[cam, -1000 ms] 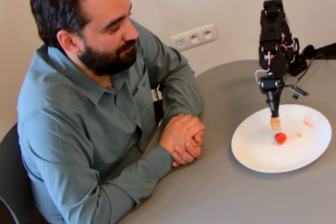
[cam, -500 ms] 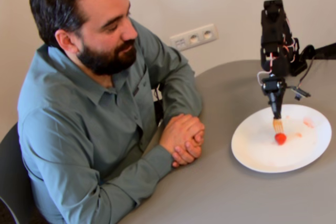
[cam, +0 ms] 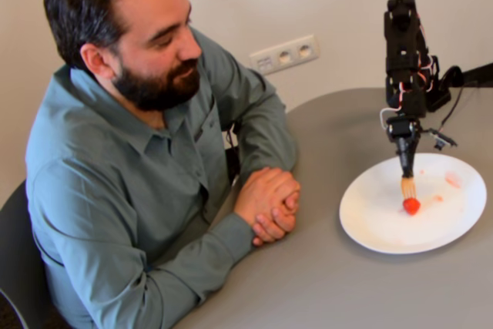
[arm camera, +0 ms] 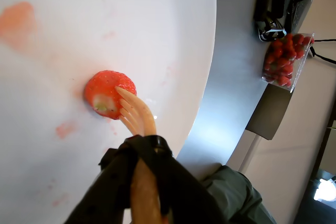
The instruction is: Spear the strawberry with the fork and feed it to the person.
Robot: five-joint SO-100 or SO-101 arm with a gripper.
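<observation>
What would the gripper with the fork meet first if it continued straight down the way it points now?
The strawberry on the white plate. The fork tines already touch it in the wrist view, so the gripper would likely push them into the fruit.

We find no text, label, brand, number or sign that can be read in either view.
</observation>
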